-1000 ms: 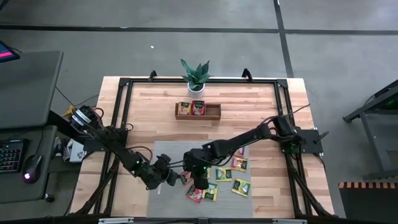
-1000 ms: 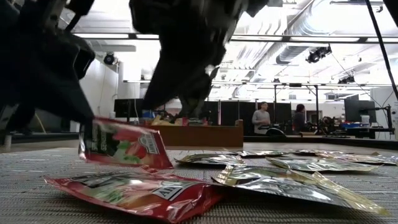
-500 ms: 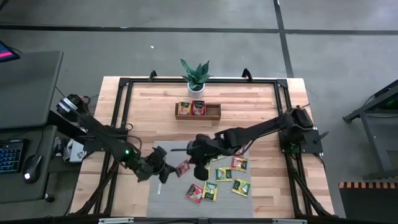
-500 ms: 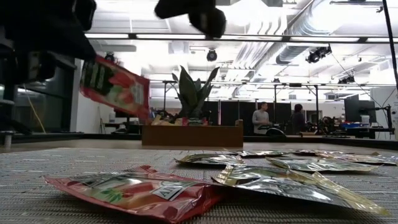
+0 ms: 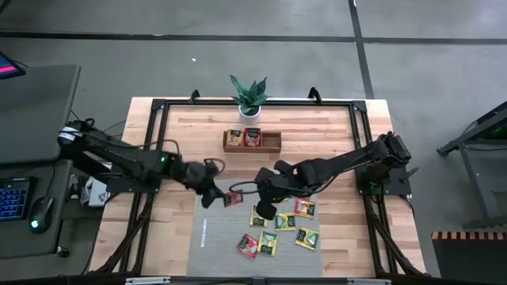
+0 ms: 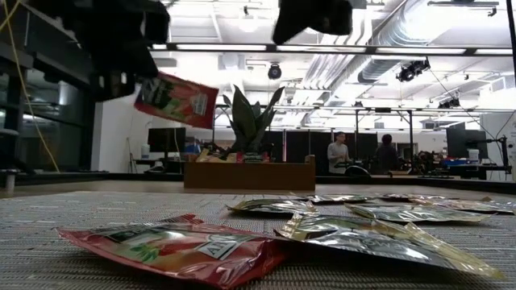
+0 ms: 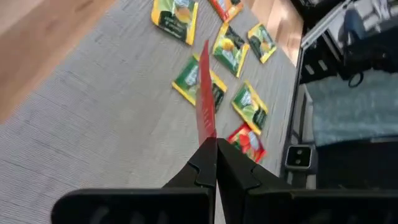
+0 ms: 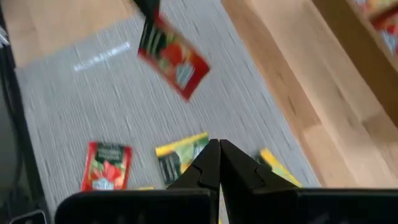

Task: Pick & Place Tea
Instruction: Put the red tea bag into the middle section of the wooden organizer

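Your left gripper (image 5: 215,192) is clamped on a red sachet (image 5: 233,197), held above the mat (image 5: 214,237); your right gripper (image 5: 267,207), fingers together and empty, hovers just right of it

Left hand (image 5: 215,192) holds a red sachet (image 5: 233,197) above the grey mat (image 5: 218,229). Right hand (image 5: 267,208) hovers closed nearby over scattered sachets (image 5: 295,226). The wooden tray (image 5: 271,142) sits beside a plant (image 5: 249,95).

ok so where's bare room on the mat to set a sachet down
The grey mat's left half is bare, from its left edge to the red sachet near the front. The right half is crowded with yellow and green sachets. The wooden tray's right compartment looks empty.
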Robot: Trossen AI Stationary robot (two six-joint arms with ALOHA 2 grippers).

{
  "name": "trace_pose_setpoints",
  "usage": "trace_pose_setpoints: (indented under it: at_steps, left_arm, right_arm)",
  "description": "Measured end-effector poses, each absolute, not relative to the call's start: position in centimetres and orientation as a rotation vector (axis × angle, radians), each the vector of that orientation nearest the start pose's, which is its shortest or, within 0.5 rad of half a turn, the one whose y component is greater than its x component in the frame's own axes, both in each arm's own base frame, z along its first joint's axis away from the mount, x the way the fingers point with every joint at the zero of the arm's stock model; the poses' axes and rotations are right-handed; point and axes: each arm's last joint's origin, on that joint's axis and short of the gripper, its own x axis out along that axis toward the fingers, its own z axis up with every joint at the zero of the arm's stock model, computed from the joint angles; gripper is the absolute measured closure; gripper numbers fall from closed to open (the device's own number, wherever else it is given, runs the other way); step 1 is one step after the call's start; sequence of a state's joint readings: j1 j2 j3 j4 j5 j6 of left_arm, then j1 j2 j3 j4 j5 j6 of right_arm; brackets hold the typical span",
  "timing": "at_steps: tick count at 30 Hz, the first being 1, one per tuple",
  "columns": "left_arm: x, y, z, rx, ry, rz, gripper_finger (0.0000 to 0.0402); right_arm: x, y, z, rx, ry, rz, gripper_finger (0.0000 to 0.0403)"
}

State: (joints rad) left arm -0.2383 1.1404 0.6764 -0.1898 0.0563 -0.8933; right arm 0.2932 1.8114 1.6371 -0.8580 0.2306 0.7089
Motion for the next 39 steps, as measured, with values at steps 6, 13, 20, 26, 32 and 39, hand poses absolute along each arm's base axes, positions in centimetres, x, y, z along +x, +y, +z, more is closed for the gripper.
trace_pose_setpoints:
  at_steps: [6,13,20,26,32,39]
  left_arm:
    - [23.3,-1.3,24.7,-0.684,0.844,0.017,0.0401]
    - [24.9,3.2,29.6,-0.484,0.952,0.052,0.0401]
    - [29.3,6.8,32.4,-0.333,1.124,0.032,0.0401]
    - [33.7,9.2,32.8,-0.183,1.326,0.029,0.0401]
    - [37.8,10.5,32.8,-0.068,1.434,0.053,0.0401]
    - [40.8,11.6,31.5,-0.009,1.436,0.104,0.0401]
  right_arm:
    - [36.2,11.2,27.7,0.475,0.948,-0.33,0.0403]
    - [32.7,11.1,24.3,0.687,0.758,-0.318,0.0403]
    - [27.3,9.6,23.0,0.749,0.623,-0.376,0.0403]
    - [23.6,7.8,23.2,0.768,0.551,-0.368,0.0403]
    - [20.4,6.6,22.5,0.774,0.518,-0.368,0.0403]
    - [18.5,5.9,21.5,0.779,0.518,-0.359,0.0403]
